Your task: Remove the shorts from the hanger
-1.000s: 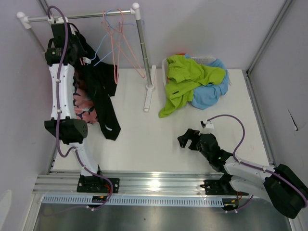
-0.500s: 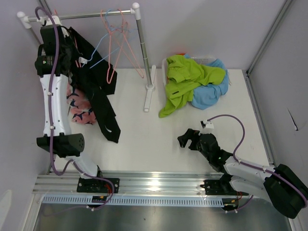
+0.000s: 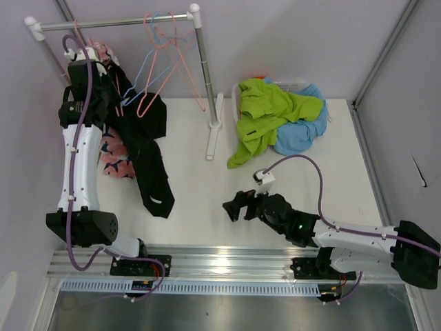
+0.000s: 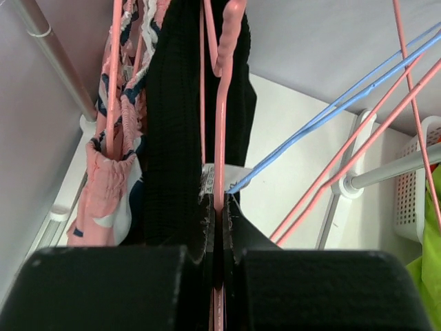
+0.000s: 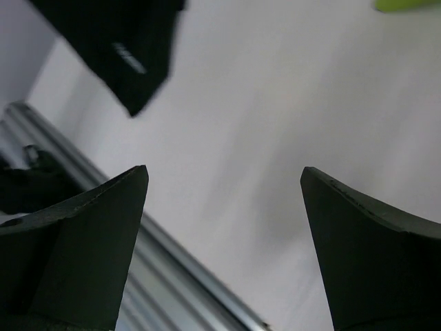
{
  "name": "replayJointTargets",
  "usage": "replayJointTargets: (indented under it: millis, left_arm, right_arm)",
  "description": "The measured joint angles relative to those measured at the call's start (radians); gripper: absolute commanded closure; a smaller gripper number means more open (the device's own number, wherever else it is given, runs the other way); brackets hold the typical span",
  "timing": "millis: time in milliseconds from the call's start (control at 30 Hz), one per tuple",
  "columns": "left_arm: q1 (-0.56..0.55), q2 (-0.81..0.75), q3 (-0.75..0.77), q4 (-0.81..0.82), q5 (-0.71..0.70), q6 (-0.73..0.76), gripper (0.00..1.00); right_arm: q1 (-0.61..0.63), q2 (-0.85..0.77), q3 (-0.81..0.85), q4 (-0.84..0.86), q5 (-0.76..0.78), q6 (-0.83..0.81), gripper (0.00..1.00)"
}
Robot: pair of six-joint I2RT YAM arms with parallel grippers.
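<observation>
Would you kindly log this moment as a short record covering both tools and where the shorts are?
left tool: shut on pink wire hanger, plain black cloth shorts hanging against it
right tool: open, empty, above white table
pink cloth shorts with dark-blue shapes: hanging beside the black pair
lime green cloth shorts: heaped on light blue cloth shorts at white plastic basket

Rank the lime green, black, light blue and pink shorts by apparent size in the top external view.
1. lime green shorts and black shorts: too close to separate.
2. light blue shorts, partly under the green pair.
3. pink shorts, mostly hidden behind the left arm.
</observation>
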State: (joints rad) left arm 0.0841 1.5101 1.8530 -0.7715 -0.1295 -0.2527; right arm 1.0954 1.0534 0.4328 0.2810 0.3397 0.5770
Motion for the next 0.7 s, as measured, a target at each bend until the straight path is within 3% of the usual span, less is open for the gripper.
replayJointTargets:
  millis: [233, 433, 700]
  left_arm:
    - [-0.003, -0.093, -0.185, 0.070, 0.027, -0.019, 1.00]
    - [-0.010, -0.172, -0.274, 0.100, 0.051, -0.047, 1.00]
    - [-0.021, -0.249, -0.283, 0.096, 0.087, -0.073, 1.00]
  right_arm:
    - [0.264, 0.144, 0.354, 0.001, 0.098, -0.116, 0.00]
    - [0.278, 0.399, 0.618, 0.033, 0.106, -0.217, 0.00]
    - [0.265, 0.792, 1.010, 0.029, 0.080, -0.301, 0.01]
